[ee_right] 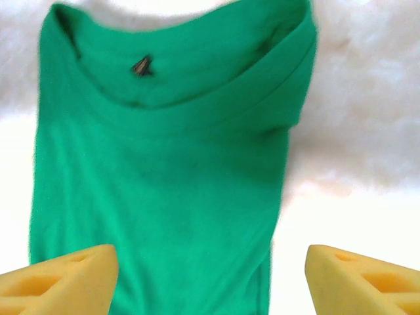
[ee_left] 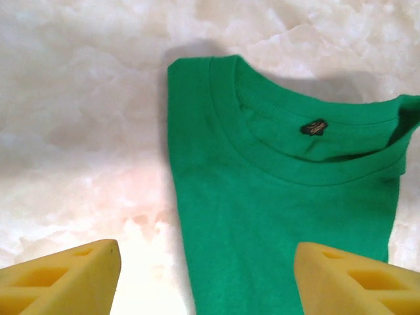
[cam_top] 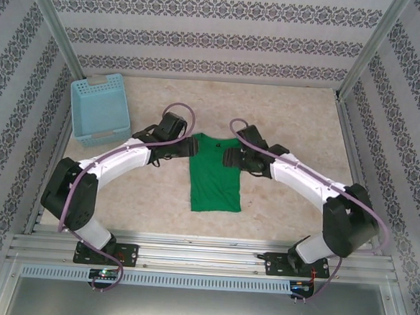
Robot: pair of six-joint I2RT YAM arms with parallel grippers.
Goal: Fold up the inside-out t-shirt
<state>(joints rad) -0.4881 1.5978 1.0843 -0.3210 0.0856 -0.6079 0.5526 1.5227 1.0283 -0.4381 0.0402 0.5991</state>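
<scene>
Top external: green cloth t-shirt (cam_top: 216, 176) — a narrow rectangle — lies flat between left pincer (ee_left: 207, 279) and right pincer (ee_right: 211, 279), both agape.

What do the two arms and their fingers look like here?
The left arm and right arm have white curved shells, black joints and bases, and a mauve cable looping along each. Their fingers are yellow wedges with recessed pockets.
</scene>
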